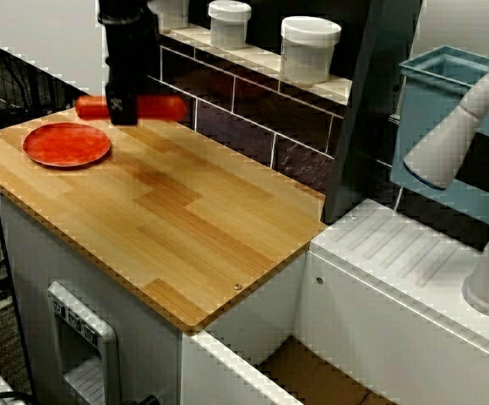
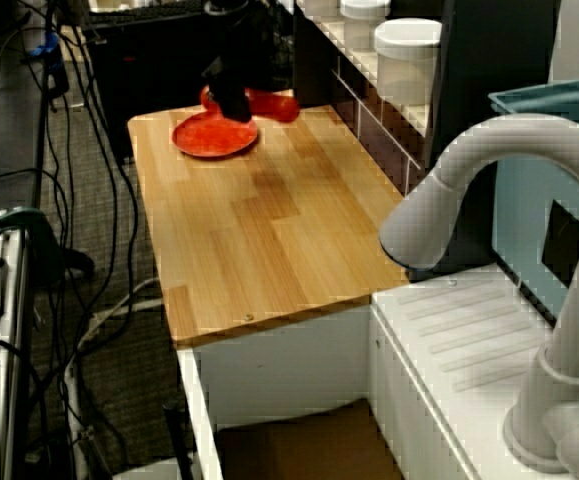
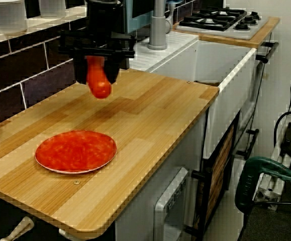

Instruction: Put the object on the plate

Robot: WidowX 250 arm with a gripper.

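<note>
Already the jaws pinch the sausage [image 1: 155, 107] above the surface [image 1: 185, 219]; remaining: carry it toward seven o'clock onto the plate [image 1: 67, 144] and release.

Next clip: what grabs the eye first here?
The black end effector holds a glossy red-orange sausage in the air near the tiled back wall. Below it, a matching red-orange plate lies bare on the wooden counter, not yet loaded.
</note>
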